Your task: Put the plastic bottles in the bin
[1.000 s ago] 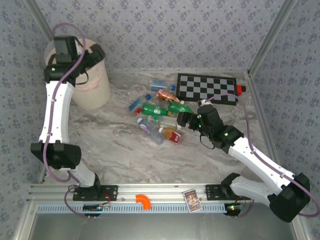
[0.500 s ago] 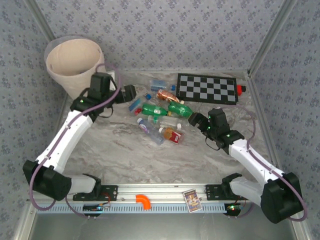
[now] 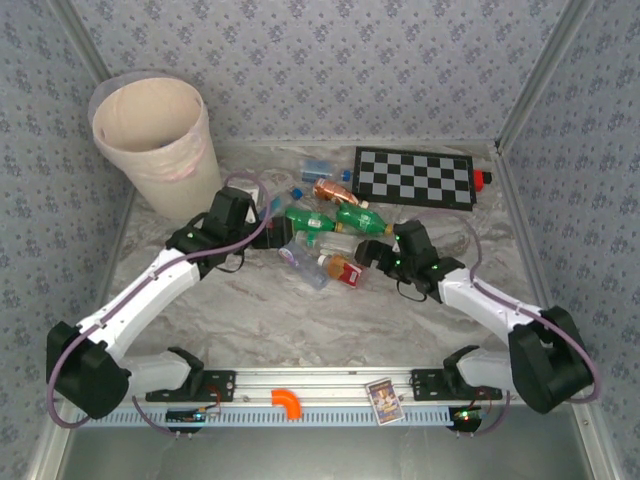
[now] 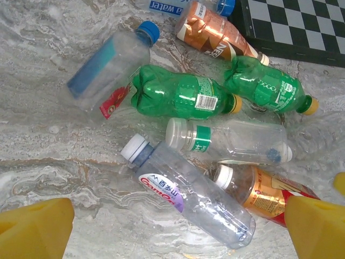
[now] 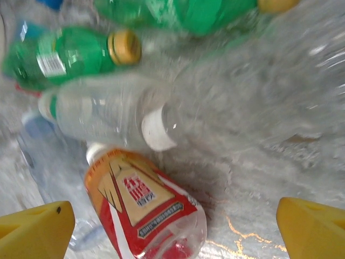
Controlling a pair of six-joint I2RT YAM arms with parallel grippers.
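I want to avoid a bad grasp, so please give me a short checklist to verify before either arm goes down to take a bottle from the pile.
1. Left gripper open and empty: ok, its jaws stand wide.
2. Right gripper open and empty: ok.
3. A bottle under the left gripper: ok, the clear white-capped bottle lies between its jaws in the left wrist view.
4. A bottle under the right gripper: ok, the red-labelled bottle lies there, but a clear bottle lies right beside it.
5. Bin upright, mouth open: ok.
6. Room for both grippers to descend together: cannot tell.
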